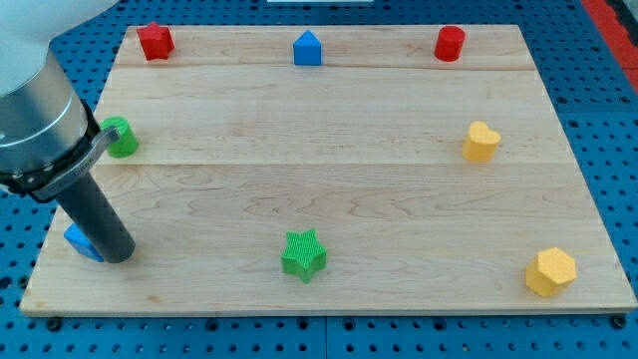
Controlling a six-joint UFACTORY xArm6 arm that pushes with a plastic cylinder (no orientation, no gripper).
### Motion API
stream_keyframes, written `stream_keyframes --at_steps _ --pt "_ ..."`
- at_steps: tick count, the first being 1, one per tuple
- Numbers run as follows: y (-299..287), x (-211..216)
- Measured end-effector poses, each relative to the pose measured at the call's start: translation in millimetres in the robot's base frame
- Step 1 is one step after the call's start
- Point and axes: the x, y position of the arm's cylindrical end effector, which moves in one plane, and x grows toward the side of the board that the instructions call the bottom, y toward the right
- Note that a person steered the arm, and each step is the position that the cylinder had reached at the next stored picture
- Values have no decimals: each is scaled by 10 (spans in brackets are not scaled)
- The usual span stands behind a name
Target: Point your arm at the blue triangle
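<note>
A blue block (78,241), seemingly a triangle, lies at the board's lower left and is mostly hidden behind my rod. My tip (118,255) rests on the board, touching this block's right side. A second blue block (307,48), shaped like a small house, stands at the view's top centre, far from my tip.
A red block (155,41) sits at the top left and a red cylinder (450,43) at the top right. A green round block (122,137) is at the left edge, a green star (303,254) at bottom centre, a yellow heart (480,142) at right, and a yellow hexagon (550,271) at bottom right.
</note>
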Motion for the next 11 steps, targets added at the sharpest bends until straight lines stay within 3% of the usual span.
stream_keyframes --at_steps 2,4,8,9,11 --pt "58 -20" --pt "482 -336" --pt "482 -364" --pt "743 -498" --pt "1829 -1079"
